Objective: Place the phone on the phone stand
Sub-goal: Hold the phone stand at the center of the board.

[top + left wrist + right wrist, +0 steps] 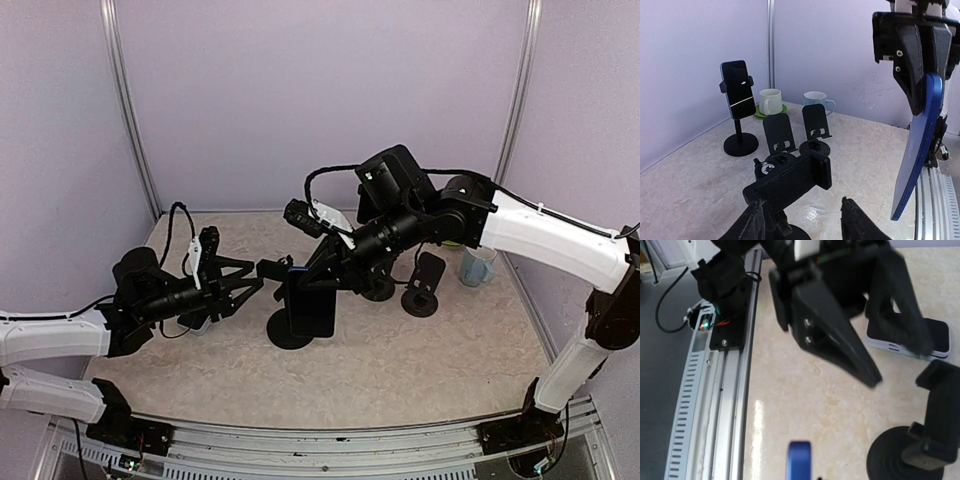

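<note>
My right gripper (322,272) is shut on the top of a blue phone (312,311) and holds it upright, just right of the stand's black clamp (275,270). The stand's round base (283,337) sits on the table. In the left wrist view the phone (917,150) hangs from the right gripper (912,80), apart from the clamp (790,180). My left gripper (807,220) is open, its jaws just short of the clamp. The right wrist view shows the phone's edge (800,462) and the stand's base (897,455).
A second stand holds a dark phone (737,87) at the back. Two small black stands (777,132) (815,122), a white cup (771,101) on a green saucer and a pale blue cup (478,267) stand behind. A white device (905,337) lies flat near the left gripper.
</note>
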You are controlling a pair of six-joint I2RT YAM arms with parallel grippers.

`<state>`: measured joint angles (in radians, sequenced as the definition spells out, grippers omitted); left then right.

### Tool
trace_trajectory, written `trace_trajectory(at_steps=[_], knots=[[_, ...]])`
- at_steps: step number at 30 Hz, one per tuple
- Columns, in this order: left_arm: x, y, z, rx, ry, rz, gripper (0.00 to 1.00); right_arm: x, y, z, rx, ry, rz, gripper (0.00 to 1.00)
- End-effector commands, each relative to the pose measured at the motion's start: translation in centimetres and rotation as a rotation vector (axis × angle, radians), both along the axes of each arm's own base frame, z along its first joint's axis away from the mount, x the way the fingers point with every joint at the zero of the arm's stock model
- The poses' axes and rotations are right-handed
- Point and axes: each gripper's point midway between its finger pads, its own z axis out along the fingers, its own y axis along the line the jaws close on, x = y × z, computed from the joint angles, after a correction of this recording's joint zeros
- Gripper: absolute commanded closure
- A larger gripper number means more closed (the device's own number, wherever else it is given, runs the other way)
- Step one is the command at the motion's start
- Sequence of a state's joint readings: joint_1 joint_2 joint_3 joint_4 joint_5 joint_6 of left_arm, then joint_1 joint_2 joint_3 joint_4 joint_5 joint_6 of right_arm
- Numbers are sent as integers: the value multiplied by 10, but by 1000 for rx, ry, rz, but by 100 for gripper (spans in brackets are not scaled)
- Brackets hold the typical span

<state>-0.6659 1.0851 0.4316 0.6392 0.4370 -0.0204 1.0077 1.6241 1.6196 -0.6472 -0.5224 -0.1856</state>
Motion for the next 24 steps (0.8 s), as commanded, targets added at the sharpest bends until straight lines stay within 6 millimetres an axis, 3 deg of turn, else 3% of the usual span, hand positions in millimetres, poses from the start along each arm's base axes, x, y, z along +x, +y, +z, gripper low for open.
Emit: trace_trajectory(at_steps=[1, 7, 10, 16, 24], knots=[[4, 22, 2, -7, -39, 64, 44, -6, -12, 34, 70, -59, 9, 100], [9, 23, -5, 30, -38, -53, 27, -8, -17, 38, 81, -68, 1, 100], [13, 18, -8, 36, -26, -114, 23, -9, -18, 37, 83, -65, 0, 100], [12, 5, -12, 10, -19, -281, 23, -10, -19, 31, 77, -52, 1, 100], [22, 4, -11, 8, -10, -336, 31, -12, -21, 25, 71, -40, 6, 100]])
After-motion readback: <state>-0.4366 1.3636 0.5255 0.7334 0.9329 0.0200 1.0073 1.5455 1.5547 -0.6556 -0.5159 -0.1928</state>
